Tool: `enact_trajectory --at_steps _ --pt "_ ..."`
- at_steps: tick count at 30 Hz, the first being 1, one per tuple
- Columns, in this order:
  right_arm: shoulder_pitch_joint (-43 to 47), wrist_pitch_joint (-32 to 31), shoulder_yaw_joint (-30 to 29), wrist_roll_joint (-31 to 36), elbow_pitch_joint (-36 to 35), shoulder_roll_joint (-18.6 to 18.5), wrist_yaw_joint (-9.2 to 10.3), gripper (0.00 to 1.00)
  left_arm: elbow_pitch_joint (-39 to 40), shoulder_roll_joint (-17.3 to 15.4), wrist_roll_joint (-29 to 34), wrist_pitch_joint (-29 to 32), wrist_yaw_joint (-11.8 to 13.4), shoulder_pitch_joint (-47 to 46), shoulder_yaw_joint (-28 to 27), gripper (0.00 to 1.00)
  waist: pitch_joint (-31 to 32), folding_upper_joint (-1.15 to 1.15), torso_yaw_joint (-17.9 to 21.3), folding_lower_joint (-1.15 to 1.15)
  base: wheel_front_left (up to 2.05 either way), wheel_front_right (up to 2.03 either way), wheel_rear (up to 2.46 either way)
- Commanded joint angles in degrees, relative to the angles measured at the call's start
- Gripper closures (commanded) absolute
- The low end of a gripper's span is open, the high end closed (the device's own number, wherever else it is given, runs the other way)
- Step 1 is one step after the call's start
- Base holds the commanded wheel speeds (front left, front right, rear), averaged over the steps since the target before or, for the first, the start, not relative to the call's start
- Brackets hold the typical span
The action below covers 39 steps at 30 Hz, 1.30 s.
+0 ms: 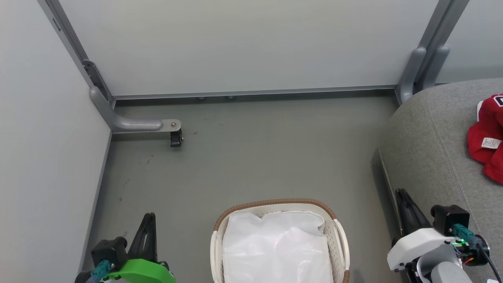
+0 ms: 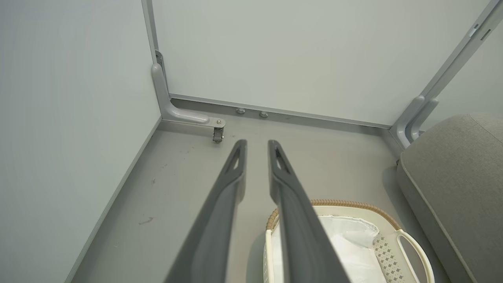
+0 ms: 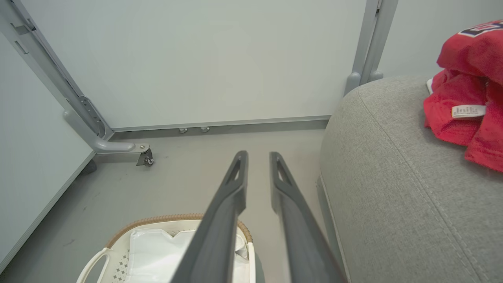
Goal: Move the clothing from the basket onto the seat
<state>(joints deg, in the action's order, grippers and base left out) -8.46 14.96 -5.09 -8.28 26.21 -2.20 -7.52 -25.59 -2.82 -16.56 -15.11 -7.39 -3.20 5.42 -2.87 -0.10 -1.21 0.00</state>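
The red clothing [image 1: 481, 147] lies bunched on the grey seat [image 1: 432, 149] at the right edge, its white tag showing; the right wrist view has the clothing [image 3: 456, 90] on the seat [image 3: 393, 177] too. The basket [image 1: 275, 203] stands on the floor at bottom centre, holding just its white liner [image 1: 275, 247]. My left gripper [image 1: 148, 216] hangs left of the basket, its fingers a narrow gap apart and empty [image 2: 257, 143]. My right gripper [image 1: 400, 192] hovers between basket and seat, also narrowly open and empty [image 3: 258, 155].
Pale partition walls close off the left and back. A grey metal foot with a small caster [image 1: 175, 138] juts out from the left corner, and a post [image 1: 416, 74] stands at the back right beside the seat. Grey floor [image 1: 255, 157] lies between walls and basket.
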Motion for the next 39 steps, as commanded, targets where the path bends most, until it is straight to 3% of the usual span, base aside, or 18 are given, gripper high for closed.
enact_trajectory --at_steps 1,18,39 --pt "-0.42 -0.57 -0.38 -1.25 -0.09 -0.09 0.00 1.00 0.48 -0.01 -1.28 0.29 0.00 -0.06 -0.17 1.00 0.02 0.00 0.01 0.00 0.00 0.00 0.00" --pt "0.33 -5.12 -0.47 -19.73 -3.06 -0.26 0.01 1.00 2.96 -0.42 -18.23 4.68 -0.02 -0.83 -2.39 1.00 0.39 0.01 0.18 0.00 0.00 0.00 0.00" --pt "0.95 -9.67 -0.72 -37.75 -5.79 -0.43 0.01 1.00 5.46 -0.65 -34.62 9.14 -0.06 -1.66 -4.73 1.00 0.83 0.03 0.37 0.00 0.00 0.00 0.00"
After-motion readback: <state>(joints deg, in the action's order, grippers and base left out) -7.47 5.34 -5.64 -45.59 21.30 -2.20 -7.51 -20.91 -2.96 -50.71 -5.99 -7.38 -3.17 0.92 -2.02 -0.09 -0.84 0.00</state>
